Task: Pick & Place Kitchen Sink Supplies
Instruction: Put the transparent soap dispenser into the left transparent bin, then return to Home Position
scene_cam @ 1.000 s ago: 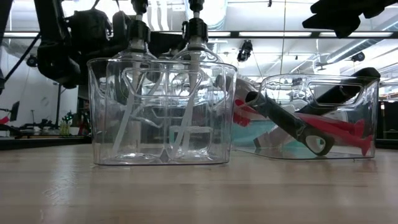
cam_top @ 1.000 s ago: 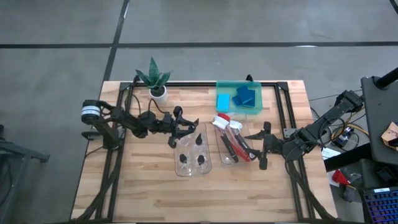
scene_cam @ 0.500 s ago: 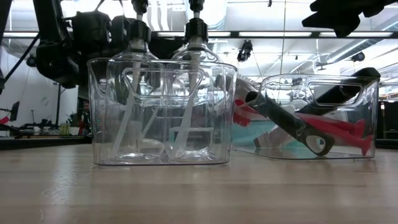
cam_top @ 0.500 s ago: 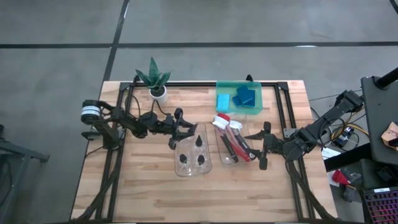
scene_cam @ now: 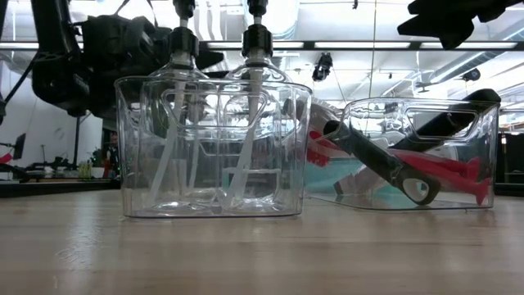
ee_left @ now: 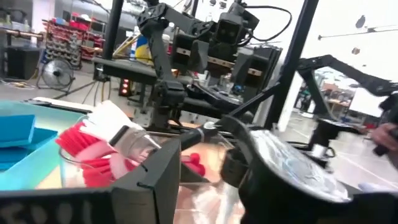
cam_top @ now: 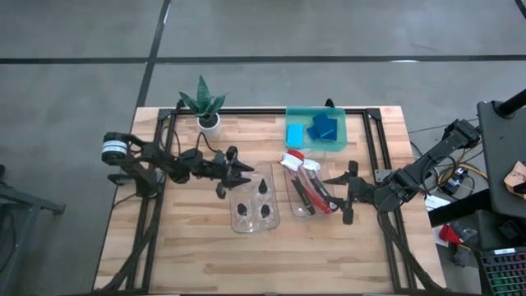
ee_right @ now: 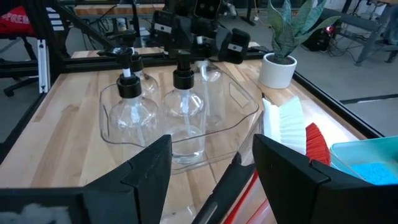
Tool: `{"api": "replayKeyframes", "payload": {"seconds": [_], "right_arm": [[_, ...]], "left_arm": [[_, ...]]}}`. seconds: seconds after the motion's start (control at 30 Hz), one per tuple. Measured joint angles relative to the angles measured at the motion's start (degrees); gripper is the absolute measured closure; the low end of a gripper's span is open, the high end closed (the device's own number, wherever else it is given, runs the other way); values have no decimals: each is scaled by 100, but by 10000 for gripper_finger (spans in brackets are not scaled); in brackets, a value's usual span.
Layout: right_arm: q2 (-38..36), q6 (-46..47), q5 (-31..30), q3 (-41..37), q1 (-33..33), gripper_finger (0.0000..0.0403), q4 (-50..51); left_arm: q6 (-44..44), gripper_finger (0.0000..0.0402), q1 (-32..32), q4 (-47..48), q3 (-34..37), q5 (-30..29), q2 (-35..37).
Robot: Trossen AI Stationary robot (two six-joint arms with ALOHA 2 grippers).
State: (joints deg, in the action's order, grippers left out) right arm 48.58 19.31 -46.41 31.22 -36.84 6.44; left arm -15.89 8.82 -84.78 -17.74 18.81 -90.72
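Observation:
Four clear bottles with black tops (cam_top: 263, 188) (ee_right: 183, 93) stand upright in a clear bin (cam_top: 236, 224) at mid-table. Red and black-handled brushes (cam_top: 306, 189) (scene_cam: 385, 164) lie slanting in a second clear bin to its right. Blue sponges (cam_top: 320, 127) lie in the green tray (cam_top: 289, 111) at the far edge. My left gripper (cam_top: 234, 170) (ee_left: 199, 186) hangs open over the bottle bin's far left corner, touching nothing. My right gripper (cam_top: 343, 196) (ee_right: 211, 168) is open, level, right of the brush bin, fingers pointing toward it.
A small green plant in a white pot (cam_top: 205, 107) (ee_right: 280, 62) stands at the far edge, behind my left arm. A black frame runs around the table's edges. Bare wood lies along the near edge, in front of both bins.
My left gripper has drawn back a little toward the table's left edge, away from the bottle bin, staying open. The bottles, the brushes and my right arm have kept still.

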Motion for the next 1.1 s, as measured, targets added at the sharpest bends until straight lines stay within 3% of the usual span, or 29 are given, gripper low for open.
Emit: {"api": "replayKeyframes", "payload": {"seconds": [0.27, 0.4, 0.63, 0.83, 0.97, 1.1], "right_arm": [[0, 3, 0, 0, 0, 181, 6], [0, 11, -1, 0, 2, 181, -42], [0, 21, -6, 0, 0, 181, -130], [-22, 17, -519, 0, 16, 185, -128], [-108, -110, -559, -2, 15, 227, -66], [-318, -577, -41, -76, 136, 326, -72]], "left_arm": [[-305, 207, 9, 588, 129, 21, 691], [-210, 181, 19, 1179, 135, -36, 1094], [-51, 145, 19, 1177, 134, -43, 1848], [-28, 150, 22, 1476, 165, -44, 2582], [18, 171, 26, 2016, 304, -82, 3162], [76, 234, 26, 2830, 388, -82, 3762]]}}
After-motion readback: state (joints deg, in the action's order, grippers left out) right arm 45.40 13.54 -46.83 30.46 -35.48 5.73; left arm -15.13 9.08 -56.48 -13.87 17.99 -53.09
